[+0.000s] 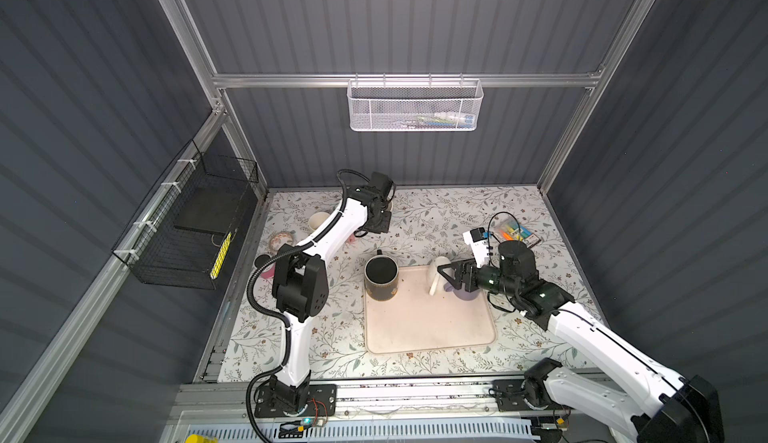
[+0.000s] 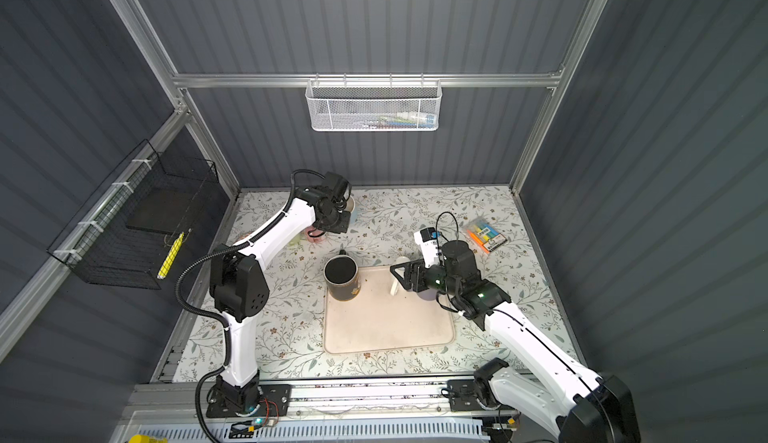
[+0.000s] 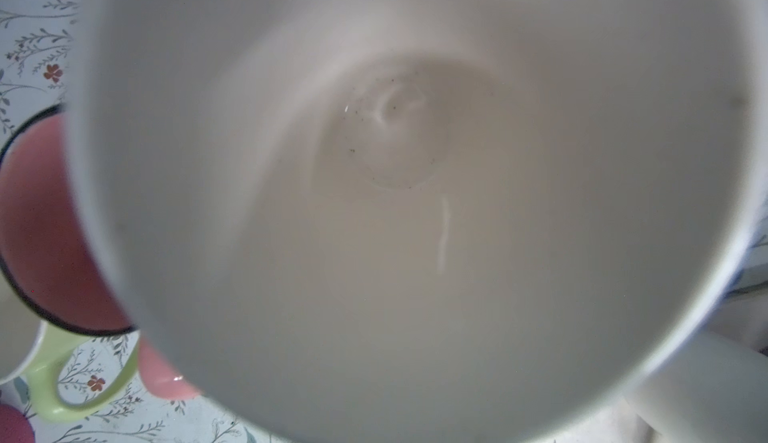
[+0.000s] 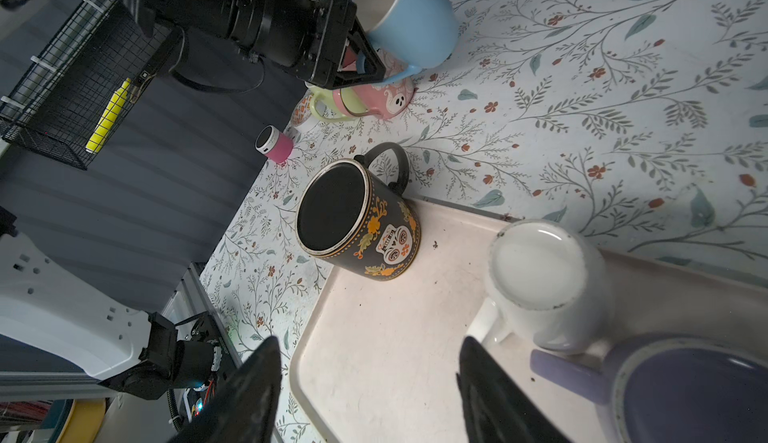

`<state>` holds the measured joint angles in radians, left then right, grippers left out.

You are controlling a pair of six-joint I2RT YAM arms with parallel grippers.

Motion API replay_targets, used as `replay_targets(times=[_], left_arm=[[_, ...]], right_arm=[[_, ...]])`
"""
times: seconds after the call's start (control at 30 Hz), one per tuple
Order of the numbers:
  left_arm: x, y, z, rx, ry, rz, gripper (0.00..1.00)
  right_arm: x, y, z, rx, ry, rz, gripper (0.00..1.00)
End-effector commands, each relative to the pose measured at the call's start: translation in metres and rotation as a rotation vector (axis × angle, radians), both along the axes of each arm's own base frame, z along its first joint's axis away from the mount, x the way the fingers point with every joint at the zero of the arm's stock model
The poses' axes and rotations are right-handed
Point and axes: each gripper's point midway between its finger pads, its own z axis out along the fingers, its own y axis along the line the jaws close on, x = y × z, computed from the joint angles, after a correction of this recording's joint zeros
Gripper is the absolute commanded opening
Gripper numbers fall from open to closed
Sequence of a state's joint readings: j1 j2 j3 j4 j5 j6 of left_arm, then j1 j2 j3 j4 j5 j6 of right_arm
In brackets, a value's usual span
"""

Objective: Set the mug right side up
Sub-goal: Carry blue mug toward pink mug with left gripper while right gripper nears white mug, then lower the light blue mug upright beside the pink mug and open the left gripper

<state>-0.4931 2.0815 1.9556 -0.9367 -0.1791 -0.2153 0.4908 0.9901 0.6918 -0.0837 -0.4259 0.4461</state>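
mesh basket (image 1: 413, 106): hung rear | wire basket (image 1: 174, 270): hung left | marker pack (image 1: 515, 232): far right

A robotics lab cell — grey ribbed panels (image 1: 415, 25) in an aluminium frame (image 1: 291, 80). Two white arms (image 1: 297, 345) bolted to a rail (image 1: 415, 391) reach over a floral worktop (image 1: 436, 220).

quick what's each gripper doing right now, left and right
left gripper: closed, holding the blue mug by its handle
right gripper: open, holding nothing
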Motion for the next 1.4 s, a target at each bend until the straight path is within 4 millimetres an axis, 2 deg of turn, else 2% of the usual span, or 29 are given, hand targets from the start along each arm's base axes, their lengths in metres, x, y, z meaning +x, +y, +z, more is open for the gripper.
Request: replay_targets(times=[0.0, 0.33, 0.63, 1.37], left_arm=[[0.012, 0.000, 0.016, -0.031, -0.035, 0.032, 0.00], [0.020, 0.007, -0.006, -0.010, 0.016, 0.082, 0.00], [0.015, 0.011, -0.026, 0.024, 0.090, 0.105, 0.00], [0.010, 0.019, -0.042, 0.056, 0.171, 0.160, 0.00]], right_arm=[[0.000, 0.001, -0.002, 0.011, 0.006, 0.006, 0.67], [0.001, 0.003, -0.004, 0.014, 0.013, 0.010, 0.66], [0.001, 0.003, -0.004, 0.016, 0.012, 0.008, 0.65], [0.001, 0.002, -0.004, 0.015, 0.015, 0.007, 0.63]])
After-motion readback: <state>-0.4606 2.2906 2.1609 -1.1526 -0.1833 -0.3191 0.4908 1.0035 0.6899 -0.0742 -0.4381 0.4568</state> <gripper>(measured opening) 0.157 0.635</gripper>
